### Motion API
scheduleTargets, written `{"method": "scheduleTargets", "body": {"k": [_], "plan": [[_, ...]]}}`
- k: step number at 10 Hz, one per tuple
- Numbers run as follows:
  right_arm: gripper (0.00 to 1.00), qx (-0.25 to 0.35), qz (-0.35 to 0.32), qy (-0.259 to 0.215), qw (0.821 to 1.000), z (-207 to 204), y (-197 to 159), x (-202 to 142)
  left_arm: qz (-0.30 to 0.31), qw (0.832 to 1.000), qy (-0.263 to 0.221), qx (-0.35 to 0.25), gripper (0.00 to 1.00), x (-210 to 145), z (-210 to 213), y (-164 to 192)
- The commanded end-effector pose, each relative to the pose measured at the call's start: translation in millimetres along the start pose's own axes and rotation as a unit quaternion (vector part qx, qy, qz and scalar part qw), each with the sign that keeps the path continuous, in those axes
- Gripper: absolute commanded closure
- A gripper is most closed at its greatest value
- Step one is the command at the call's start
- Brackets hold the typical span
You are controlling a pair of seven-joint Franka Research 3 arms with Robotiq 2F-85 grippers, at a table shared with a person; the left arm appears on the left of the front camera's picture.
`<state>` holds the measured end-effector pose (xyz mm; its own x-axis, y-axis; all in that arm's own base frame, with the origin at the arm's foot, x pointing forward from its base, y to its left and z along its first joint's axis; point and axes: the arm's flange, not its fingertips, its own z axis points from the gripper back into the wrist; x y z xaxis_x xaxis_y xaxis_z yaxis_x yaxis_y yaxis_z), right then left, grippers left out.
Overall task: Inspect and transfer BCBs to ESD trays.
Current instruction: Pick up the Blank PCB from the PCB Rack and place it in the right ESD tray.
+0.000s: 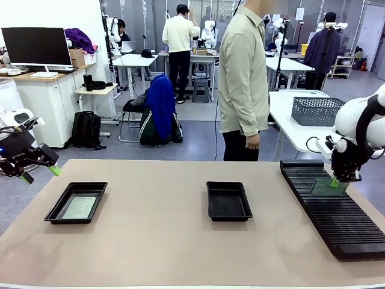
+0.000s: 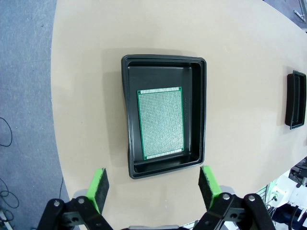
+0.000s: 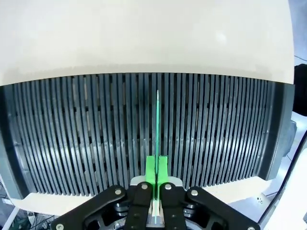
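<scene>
right hand (image 3: 157, 173) pinching bcb (image 3: 157, 120) (edge-on), over slotted rack (image 3: 72, 129)

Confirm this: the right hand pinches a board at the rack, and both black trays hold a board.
Not both. In the front view only the left tray holds a board; the middle tray is empty. The right hand does pinch a second board at the rack.

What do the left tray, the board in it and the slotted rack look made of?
Left tray: probably moulded black plastic, semi-gloss; light glints on rounded rims. Board: green circuit laminate, perhaps fibreglass, matte; fine grid of pale dots. Slotted rack: likely black plastic, dull; thin even ribs.
</scene>
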<state>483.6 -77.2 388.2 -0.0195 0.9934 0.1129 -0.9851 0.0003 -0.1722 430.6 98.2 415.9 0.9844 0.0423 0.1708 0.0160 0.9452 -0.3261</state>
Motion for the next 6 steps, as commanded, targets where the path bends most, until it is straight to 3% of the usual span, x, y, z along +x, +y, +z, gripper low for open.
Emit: {"method": "scheduleTargets", "body": {"k": [1,6], "plan": [[1.00,0.004,-0.008,0.005,1.000,29.4,8.4,1.7,0.000,1.000,-0.005,-0.001,0.00,0.8,-1.0,1.4],[1.00,0.009,-0.009,0.016,1.000,120.8,21.5,15.4,0.000,1.000,-0.005,-0.001,0.00,0.8,-1.0,1.4]]}}
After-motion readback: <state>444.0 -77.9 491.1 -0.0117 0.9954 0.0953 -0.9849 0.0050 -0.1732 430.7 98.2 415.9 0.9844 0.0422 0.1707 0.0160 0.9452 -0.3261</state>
